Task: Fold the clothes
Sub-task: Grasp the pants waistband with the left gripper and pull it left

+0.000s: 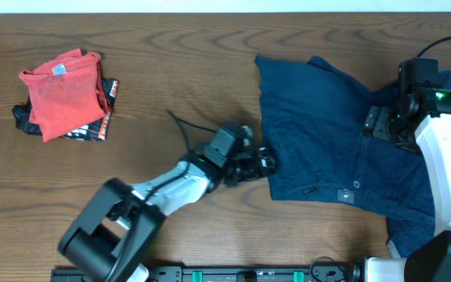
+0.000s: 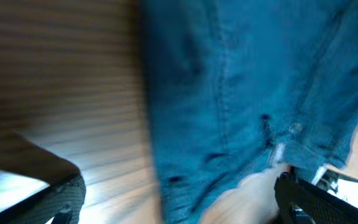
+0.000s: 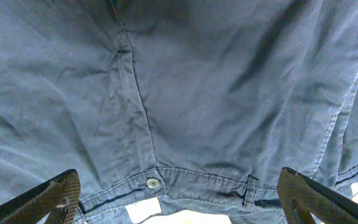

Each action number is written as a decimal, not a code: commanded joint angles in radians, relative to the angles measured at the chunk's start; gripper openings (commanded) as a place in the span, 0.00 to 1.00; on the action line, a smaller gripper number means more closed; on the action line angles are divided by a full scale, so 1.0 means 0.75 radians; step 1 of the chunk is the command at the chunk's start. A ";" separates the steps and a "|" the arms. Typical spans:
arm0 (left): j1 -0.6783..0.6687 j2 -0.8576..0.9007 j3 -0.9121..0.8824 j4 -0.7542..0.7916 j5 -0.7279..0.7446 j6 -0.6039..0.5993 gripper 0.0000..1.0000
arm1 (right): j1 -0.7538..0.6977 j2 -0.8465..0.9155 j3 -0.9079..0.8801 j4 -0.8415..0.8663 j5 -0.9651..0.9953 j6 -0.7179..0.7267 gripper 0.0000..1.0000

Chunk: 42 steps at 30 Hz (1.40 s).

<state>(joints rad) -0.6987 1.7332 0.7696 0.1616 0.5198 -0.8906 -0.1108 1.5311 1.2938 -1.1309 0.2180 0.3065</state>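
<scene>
Mostly flat | navy trousers (image 1: 319, 133) | wrinkled | waistband button (image 3: 152, 183) showing

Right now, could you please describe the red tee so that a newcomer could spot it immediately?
On the wooden table, look left, far from the navy trousers on the right. There the red tee lies atop a black printed garment; it is the only bright red piece in sight.
</scene>
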 commanded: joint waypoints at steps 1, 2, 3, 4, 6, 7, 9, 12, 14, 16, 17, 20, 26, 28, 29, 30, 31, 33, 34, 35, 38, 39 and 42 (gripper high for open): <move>-0.090 0.087 -0.008 0.058 -0.010 -0.119 0.99 | -0.013 -0.014 0.013 -0.004 0.013 0.019 0.99; -0.113 0.102 -0.008 0.075 -0.016 -0.123 1.00 | -0.013 -0.014 0.013 -0.005 0.013 0.019 0.99; -0.128 0.108 -0.008 0.086 -0.020 -0.123 0.93 | -0.013 -0.014 0.013 -0.005 0.013 0.019 0.99; -0.145 0.114 -0.008 0.099 -0.021 -0.123 0.87 | -0.013 -0.014 0.013 -0.006 0.013 0.019 0.99; -0.165 0.116 -0.008 0.118 -0.020 -0.122 0.60 | -0.013 -0.014 0.012 -0.010 0.014 0.019 0.99; -0.169 0.116 -0.008 0.123 -0.021 -0.122 0.43 | -0.013 -0.014 0.012 -0.012 0.014 0.018 0.99; -0.166 0.116 -0.008 0.115 -0.020 -0.121 0.08 | -0.015 -0.014 0.013 -0.013 0.014 0.019 0.99; -0.135 0.113 -0.007 0.072 -0.019 -0.093 0.06 | -0.019 -0.014 0.013 -0.015 0.014 0.019 0.99; -0.085 0.098 -0.007 -0.008 -0.019 -0.033 0.06 | -0.027 -0.014 0.013 -0.020 0.014 0.015 0.99; -0.005 0.060 -0.007 -0.128 -0.019 0.048 0.06 | -0.042 -0.014 0.012 -0.025 0.014 0.008 0.99; 0.057 0.027 -0.007 -0.199 -0.019 0.116 0.06 | -0.049 -0.014 0.012 -0.028 0.014 0.003 0.99; 0.285 -0.104 0.009 -0.379 -0.020 0.339 0.06 | -0.070 -0.014 0.013 -0.034 0.011 -0.001 0.99; 0.864 -0.373 0.120 -0.468 -0.019 0.453 0.06 | -0.070 -0.014 0.013 -0.032 -0.072 -0.001 0.99; 1.010 -0.423 0.149 -0.471 0.001 0.453 0.32 | -0.070 -0.014 0.012 -0.033 -0.098 -0.002 0.99; 1.048 -0.436 0.152 -0.475 0.025 0.453 0.70 | -0.070 -0.014 0.012 -0.033 -0.102 -0.009 0.99; 1.091 -0.451 0.151 -0.491 0.070 0.453 0.98 | -0.070 -0.014 0.012 -0.033 -0.114 -0.026 0.99; 1.114 -0.459 0.151 -0.525 0.107 0.454 0.98 | -0.070 -0.014 0.012 -0.033 -0.129 -0.046 0.99; 1.129 -0.462 0.151 -0.668 0.162 0.454 0.98 | -0.070 -0.014 0.012 -0.039 -0.180 -0.089 0.99; 1.124 -0.460 0.151 -0.751 0.164 0.454 0.98 | -0.070 -0.014 0.012 -0.042 -0.205 -0.108 0.99; 1.115 -0.458 0.151 -0.847 0.164 0.455 0.98 | -0.070 -0.014 0.012 -0.047 -0.234 -0.125 0.99; 1.066 -0.453 0.141 -1.156 0.160 0.455 0.98 | -0.070 -0.014 0.009 -0.059 -0.286 -0.149 0.99; 1.050 -0.453 0.136 -1.218 0.160 0.455 0.98 | -0.070 -0.014 0.006 -0.059 -0.288 -0.152 0.99; 0.960 -0.453 0.094 -1.342 0.160 0.451 0.98 | -0.070 -0.014 -0.013 -0.047 -0.289 -0.151 0.99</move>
<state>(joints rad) 0.0662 1.3918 0.8627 -0.8143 0.6220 -0.5678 -0.1585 1.5311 1.2938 -1.1702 0.0322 0.2203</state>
